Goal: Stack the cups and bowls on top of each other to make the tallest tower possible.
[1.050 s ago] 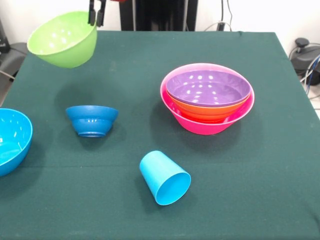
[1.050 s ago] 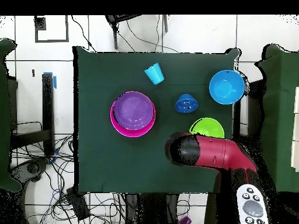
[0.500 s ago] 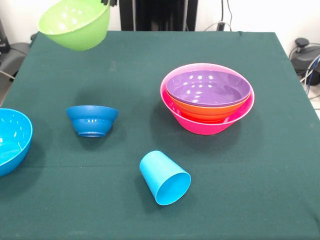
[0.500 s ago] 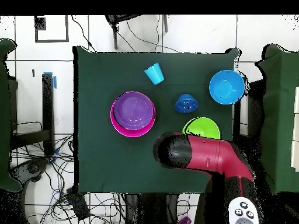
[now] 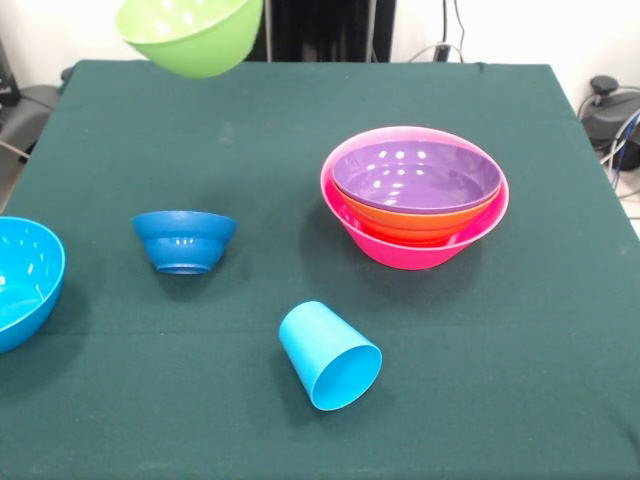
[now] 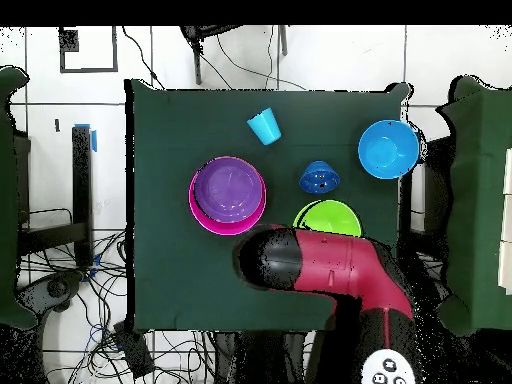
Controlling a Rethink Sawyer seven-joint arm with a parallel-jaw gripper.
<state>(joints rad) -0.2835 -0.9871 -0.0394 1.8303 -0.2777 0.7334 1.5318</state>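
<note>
A lime green bowl (image 5: 195,35) hangs tilted in the air above the table's far left, cut by the top edge. My gripper holding it is out of the front view and hidden under the red arm (image 6: 320,265) from above, where the lime green bowl (image 6: 328,215) peeks out. The tower is a pink bowl (image 5: 420,252) with an orange bowl (image 5: 420,224) and a purple bowl (image 5: 415,175) nested inside. A sky blue cup (image 5: 328,355) lies on its side, mouth toward the camera.
A small dark blue bowl (image 5: 184,240) lies on its side left of centre. A larger sky blue bowl (image 5: 20,280) sits at the left edge, partly cut off. The table is covered in dark green cloth (image 5: 540,380).
The lime green bowl has risen and drifted right in the front view, toward the tower. The gripper's tips have left the top edge. From above, the arm has swung left.
</note>
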